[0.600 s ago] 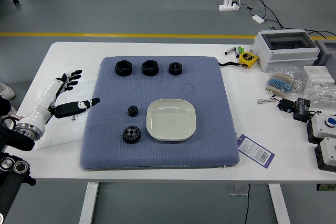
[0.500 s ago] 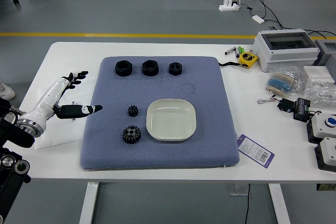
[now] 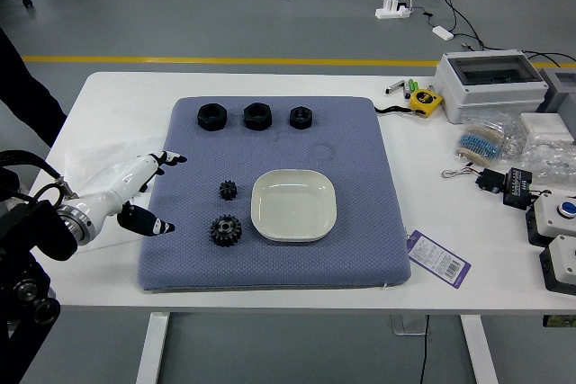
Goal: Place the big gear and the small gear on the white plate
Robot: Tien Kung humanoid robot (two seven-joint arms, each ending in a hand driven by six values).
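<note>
At the left edge of the blue mat, my left hand (image 3: 165, 193) holds nothing, its fingers spread and thumb apart, pointing right. Right of it lie the small black gear (image 3: 228, 190) and, just below that, the big dark gear (image 3: 225, 230). Neither gear is touched by the hand. The white plate (image 3: 293, 206) sits on the mat to the right of both gears, with nothing on it. My right arm is out of view.
Three black nuts (image 3: 257, 116) stand in a row along the mat's (image 3: 360, 263) far edge. On the right are a yellow tape measure (image 3: 425, 102), a grey-white box (image 3: 490, 87), bagged parts, a label (image 3: 438, 258) and switch boxes. A dark leg-like shape shows at far left.
My left hand has moved right and toward the near side, its fingers now over the mat's left edge. A dark shape has appeared at the upper left. Gears and plate have not moved.
</note>
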